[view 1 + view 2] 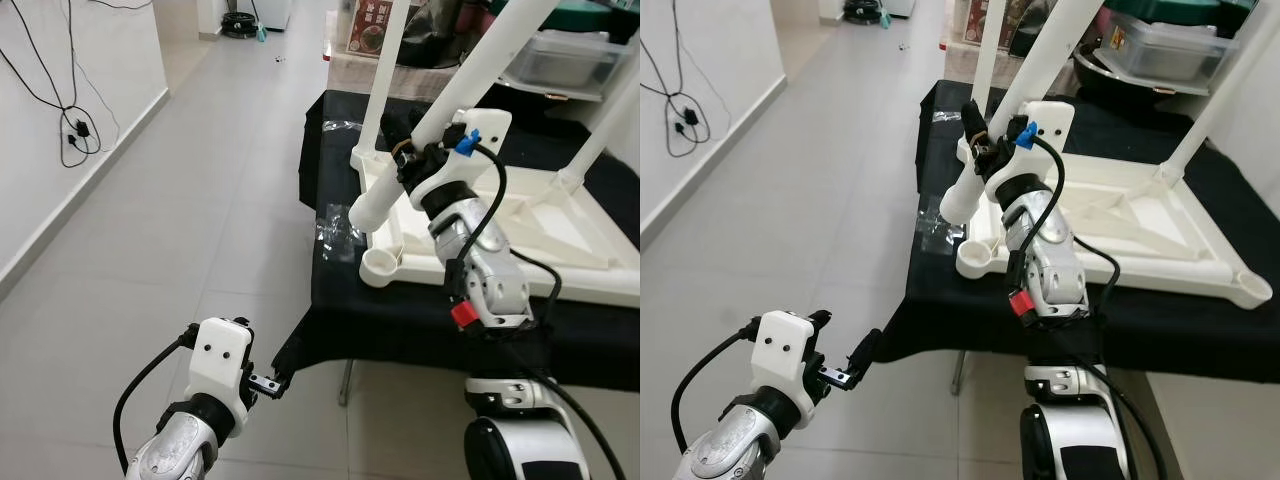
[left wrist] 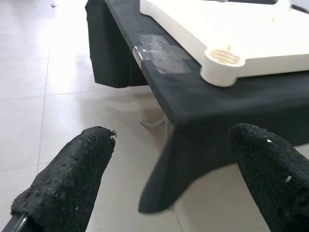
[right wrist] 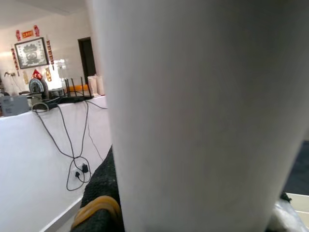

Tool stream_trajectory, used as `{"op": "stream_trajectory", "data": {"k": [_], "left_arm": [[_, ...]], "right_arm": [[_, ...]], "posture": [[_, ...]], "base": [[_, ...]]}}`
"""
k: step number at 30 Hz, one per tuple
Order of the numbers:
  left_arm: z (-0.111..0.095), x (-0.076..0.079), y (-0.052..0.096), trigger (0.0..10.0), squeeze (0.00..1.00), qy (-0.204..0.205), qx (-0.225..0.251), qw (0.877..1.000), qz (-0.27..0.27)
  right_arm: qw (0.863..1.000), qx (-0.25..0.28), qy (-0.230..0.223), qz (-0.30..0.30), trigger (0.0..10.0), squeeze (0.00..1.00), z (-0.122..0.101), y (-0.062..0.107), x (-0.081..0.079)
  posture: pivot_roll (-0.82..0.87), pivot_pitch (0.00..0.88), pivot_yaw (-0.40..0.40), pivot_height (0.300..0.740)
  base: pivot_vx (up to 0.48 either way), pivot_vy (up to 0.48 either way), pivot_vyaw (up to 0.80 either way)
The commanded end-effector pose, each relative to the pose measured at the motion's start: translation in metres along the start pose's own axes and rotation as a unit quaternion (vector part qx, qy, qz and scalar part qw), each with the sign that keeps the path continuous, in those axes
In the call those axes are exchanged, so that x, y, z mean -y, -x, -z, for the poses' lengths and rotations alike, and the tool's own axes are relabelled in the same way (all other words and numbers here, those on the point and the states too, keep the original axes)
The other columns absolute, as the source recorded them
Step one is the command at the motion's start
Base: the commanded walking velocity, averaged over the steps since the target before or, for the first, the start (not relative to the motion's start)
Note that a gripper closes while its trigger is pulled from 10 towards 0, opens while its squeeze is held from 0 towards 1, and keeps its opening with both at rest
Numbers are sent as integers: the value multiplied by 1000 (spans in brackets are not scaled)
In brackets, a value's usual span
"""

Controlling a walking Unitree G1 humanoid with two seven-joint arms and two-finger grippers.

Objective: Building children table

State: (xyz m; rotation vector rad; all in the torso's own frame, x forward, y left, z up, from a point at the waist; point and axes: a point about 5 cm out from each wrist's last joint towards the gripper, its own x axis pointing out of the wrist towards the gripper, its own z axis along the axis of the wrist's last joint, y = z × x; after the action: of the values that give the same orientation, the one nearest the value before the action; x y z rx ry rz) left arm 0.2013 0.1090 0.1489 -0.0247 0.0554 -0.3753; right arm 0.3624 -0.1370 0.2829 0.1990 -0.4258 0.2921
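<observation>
A white children's table (image 1: 540,225) lies upside down on a black-clothed table (image 1: 400,320). Two white legs stand screwed into its far corners (image 1: 385,70). The near-left corner socket (image 1: 380,265) is empty. My right gripper (image 1: 405,150) is shut on a loose white table leg (image 1: 470,75). The leg slants, and its lower end (image 1: 365,210) hangs just above and left of that socket. In the right wrist view the leg (image 3: 193,116) sits against a black finger (image 3: 99,203). My left gripper (image 1: 270,383) is open and empty, about level with the table top by the cloth's corner, its fingertips (image 2: 72,179) apart.
Clear tape is stuck on the cloth beside the socket. Storage boxes (image 1: 565,60) stand behind the table. Cables (image 1: 75,130) hang on the white wall at the left. Grey tiled floor (image 1: 200,200) stretches between wall and table.
</observation>
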Motion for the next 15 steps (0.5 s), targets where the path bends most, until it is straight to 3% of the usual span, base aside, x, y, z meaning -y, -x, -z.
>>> {"op": "stream_trajectory", "data": {"k": [1,5,15], "left_arm": [[0,3,0,10000,0,0,1,1000,-1],[2,2,0,10000,0,-1,-4,1000,-5],[5,0,-1,10000,0,-2,-14,1000,-11]], "right_arm": [[1000,14,2,8,10000,0,-5,-1,2],[1000,15,3,10,10000,0,-3,-2,1],[1000,20,8,12,10000,0,-5,-5,2]], "posture": [[98,95,-109,740],[98,99,-108,740],[98,112,-106,740]], "base": [[480,0,0],[432,0,0],[0,0,0]]}}
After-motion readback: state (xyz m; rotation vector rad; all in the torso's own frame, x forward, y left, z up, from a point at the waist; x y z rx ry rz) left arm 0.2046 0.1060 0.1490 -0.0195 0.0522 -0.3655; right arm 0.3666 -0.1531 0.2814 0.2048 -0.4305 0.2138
